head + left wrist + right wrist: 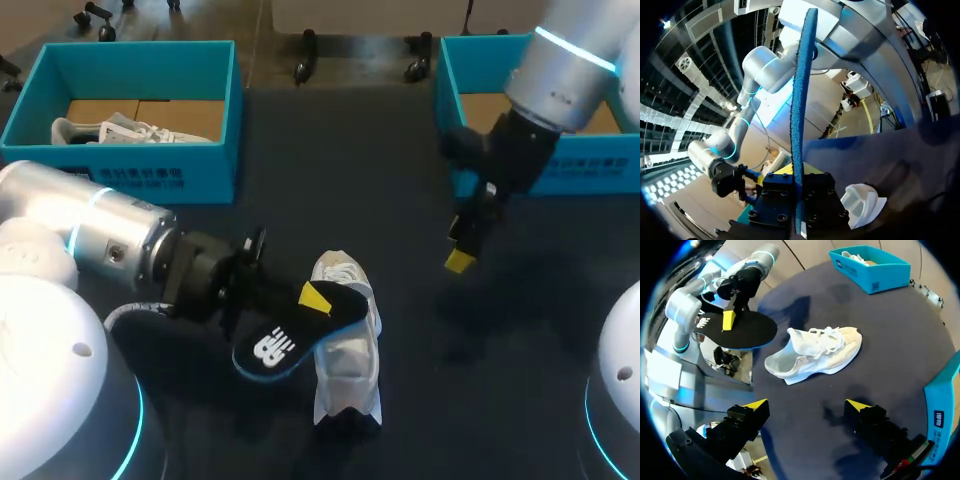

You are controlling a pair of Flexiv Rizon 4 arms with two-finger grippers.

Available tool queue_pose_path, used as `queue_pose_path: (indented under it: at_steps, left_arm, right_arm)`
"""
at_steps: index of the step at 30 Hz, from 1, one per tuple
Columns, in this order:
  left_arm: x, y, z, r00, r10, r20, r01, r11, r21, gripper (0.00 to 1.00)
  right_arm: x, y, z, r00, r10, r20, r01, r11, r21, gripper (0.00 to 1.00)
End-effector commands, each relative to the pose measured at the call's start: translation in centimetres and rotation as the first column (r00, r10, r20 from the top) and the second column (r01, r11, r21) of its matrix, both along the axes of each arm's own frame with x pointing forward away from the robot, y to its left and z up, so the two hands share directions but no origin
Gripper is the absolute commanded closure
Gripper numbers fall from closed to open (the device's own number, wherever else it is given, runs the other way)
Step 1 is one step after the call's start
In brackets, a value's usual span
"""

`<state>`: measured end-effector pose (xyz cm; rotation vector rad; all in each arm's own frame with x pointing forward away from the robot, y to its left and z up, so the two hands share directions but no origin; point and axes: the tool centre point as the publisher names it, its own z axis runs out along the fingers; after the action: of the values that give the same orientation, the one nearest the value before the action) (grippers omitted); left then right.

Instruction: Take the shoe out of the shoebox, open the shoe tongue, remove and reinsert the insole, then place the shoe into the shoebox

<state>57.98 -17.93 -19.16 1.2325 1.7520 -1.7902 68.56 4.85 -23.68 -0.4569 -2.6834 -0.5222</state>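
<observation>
The left arm [95, 235] and right arm [565, 70] are smooth silver cylinders with glowing cyan rings, turning black behind the fingers; the left gripper [799, 192] is a black block dotted with round screws, the right gripper [806, 407] black too, with wedge-shaped yellow tips.

Robotics lab; left arm [110, 235] and right arm [565, 75] flank a dark table [400, 220].

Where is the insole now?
Head view, lower middle: the insole is clamped in the left gripper, just left of the white shoe.
</observation>
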Motion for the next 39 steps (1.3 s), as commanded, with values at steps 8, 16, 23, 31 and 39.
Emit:
queue_pose_path:
  at_steps: [8, 16, 23, 31, 39]
  left_arm:
    - [-0.6, 0.1, -0.2, 0.998, 0.007, -0.057, -0.014, 0.993, -0.116, 1.0]
    - [-3.4, 0.6, 0.6, 0.989, 0.032, -0.146, -0.059, 0.98, -0.188, 1.0]
    - [-4.4, 0.3, 0.7, 0.98, 0.045, -0.196, -0.079, 0.982, -0.17, 1.0]
    - [-4.2, 0.0, -0.4, 0.959, 0.059, -0.278, -0.114, 0.976, -0.186, 1.0]
    - [-4.1, 0.1, -0.6, 0.959, 0.069, -0.273, -0.116, 0.981, -0.158, 1.0]
  right_arm:
    - [-1.4, 0.3, -0.2, 0.991, -0.022, 0.128, 0.028, 0.999, -0.042, 0.0]
    - [-3.8, 1.3, -3.3, 0.972, 0.013, 0.233, 0.003, 0.998, -0.068, 0.0]
    - [-5.3, 2.3, -5.2, 0.96, 0.054, 0.275, -0.032, 0.996, -0.084, 0.0]
    - [-7.2, 5.5, -8.4, 0.956, 0.115, 0.271, -0.095, 0.992, -0.084, 0.0]
    - [-7.4, 6.0, -8.8, 0.956, 0.126, 0.264, -0.109, 0.991, -0.078, 0.0]
